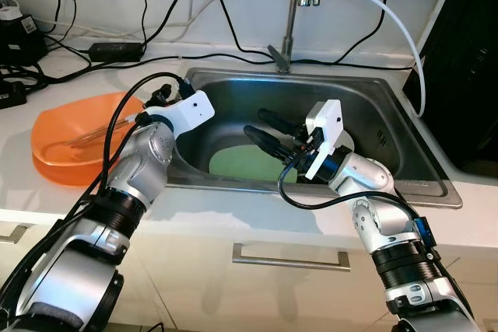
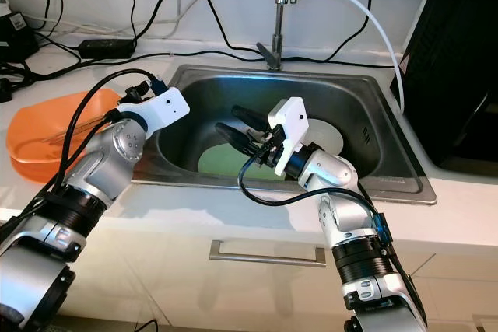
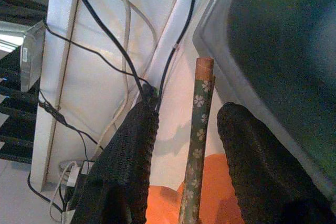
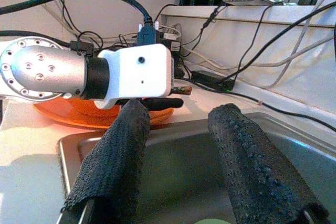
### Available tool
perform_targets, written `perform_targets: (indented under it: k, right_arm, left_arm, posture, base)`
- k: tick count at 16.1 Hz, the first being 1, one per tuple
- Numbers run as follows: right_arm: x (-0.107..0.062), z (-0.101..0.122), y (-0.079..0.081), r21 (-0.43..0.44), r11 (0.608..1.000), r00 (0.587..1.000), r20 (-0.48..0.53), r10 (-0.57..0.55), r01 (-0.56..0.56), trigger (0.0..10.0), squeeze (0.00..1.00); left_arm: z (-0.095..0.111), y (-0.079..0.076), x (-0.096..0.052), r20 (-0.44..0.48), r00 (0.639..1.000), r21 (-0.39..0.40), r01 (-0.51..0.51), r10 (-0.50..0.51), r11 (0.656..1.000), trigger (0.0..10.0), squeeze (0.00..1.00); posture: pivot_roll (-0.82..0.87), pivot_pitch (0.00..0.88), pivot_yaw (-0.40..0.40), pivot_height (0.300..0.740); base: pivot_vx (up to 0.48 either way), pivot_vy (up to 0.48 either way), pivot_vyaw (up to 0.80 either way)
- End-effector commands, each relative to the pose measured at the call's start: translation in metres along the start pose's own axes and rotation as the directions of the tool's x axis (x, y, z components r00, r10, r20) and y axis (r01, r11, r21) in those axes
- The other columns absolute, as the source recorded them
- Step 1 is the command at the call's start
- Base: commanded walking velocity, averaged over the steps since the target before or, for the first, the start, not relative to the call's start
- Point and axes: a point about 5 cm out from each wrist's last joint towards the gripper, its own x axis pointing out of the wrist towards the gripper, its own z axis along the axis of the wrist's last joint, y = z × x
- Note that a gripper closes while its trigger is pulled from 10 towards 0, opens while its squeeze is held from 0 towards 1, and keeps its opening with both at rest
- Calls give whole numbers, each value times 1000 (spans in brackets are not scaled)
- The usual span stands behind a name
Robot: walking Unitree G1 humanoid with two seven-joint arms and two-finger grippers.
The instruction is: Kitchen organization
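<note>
The steel sink [image 1: 420, 162] anchors the scene. Nearest the robot, along the sink's front rim, the right gripper [image 1: 267, 132] reaches into the basin with its two black fingers spread apart and holding nothing, hovering above a green plate [image 1: 237, 162] on the sink floor; a white plate [image 2: 323, 134] lies beside the green one, partly behind the wrist. At the sink's left rim, over the counter [image 1: 210, 215], the left gripper [image 3: 184, 145] has its fingers parted around a slim stick with a flower pattern [image 3: 198, 140], whether the pads press it I cannot tell. Just left of the sink sits an orange bowl [image 1: 58, 153]. Behind the sink rises the faucet [image 1: 292, 13], with black cables [image 1: 101, 52] along the back wall.
</note>
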Motion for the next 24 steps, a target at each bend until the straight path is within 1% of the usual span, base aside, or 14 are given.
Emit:
perform_targets:
  k: [1,4,5,6,11,17,19,20,21,22,24]
  right_arm:
    - [-1,2,2,-10,1000,1000,6,12,-12,10000,0]
    - [0,3,2,-13,1000,1000,6,10,-10,10000,0]
    - [0,3,2,-14,1000,1000,6,10,-10,10000,0]
    - [0,3,2,-15,1000,1000,5,7,-7,10000,0]
    - [0,3,0,-17,1000,1000,4,-16,16,10000,0]
    - [1,1,0,-12,1000,1000,1,-24,24,10000,0]
    - [1,2,1,-9,1000,1000,7,-23,23,10000,0]
    - [0,2,0,-9,1000,1000,5,-26,26,10000,0]
    - [0,1,0,-9,1000,1000,4,-28,28,10000,0]
    - [1,1,0,-7,1000,1000,4,-28,28,10000,0]
    - [2,1,1,-5,1000,1000,7,-24,24,10000,0]
  left_arm:
    - [3,5,3,9,1000,27,-21,20,999,10000,0]
    - [0,4,8,-11,999,43,-42,42,998,10000,0]
    - [3,5,10,-4,999,41,-48,48,998,3451,0]
    - [5,6,11,5,999,39,-53,53,998,0,0]
    - [7,9,13,20,996,22,-84,84,996,0,0]
    - [8,11,13,26,995,29,-100,99,995,0,0]
    - [16,20,13,51,989,44,-142,140,989,0,0]
    - [23,29,12,77,982,45,-174,170,984,0,0]
    - [26,31,11,87,980,43,-183,179,982,0,0]
    - [35,39,9,115,972,36,-211,206,977,0,0]
    - [41,44,7,136,964,33,-233,227,972,0,0]
  posture:
    - [57,0,8,740]
    - [53,0,8,740]
    - [50,0,6,740]
    - [49,0,7,740]
    - [57,0,1,740]
    - [60,0,1,740]
    - [58,0,0,740]
    - [58,0,0,740]
    - [58,0,0,740]
    - [64,0,-2,740]
    - [64,0,-2,740]
  base:
    - [0,0,0]
    - [0,0,0]
    - [0,0,0]
    - [0,0,0]
    - [0,0,0]
    - [0,0,0]
    - [0,0,0]
    - [0,0,0]
    - [0,0,0]
    - [0,0,0]
    - [0,0,0]
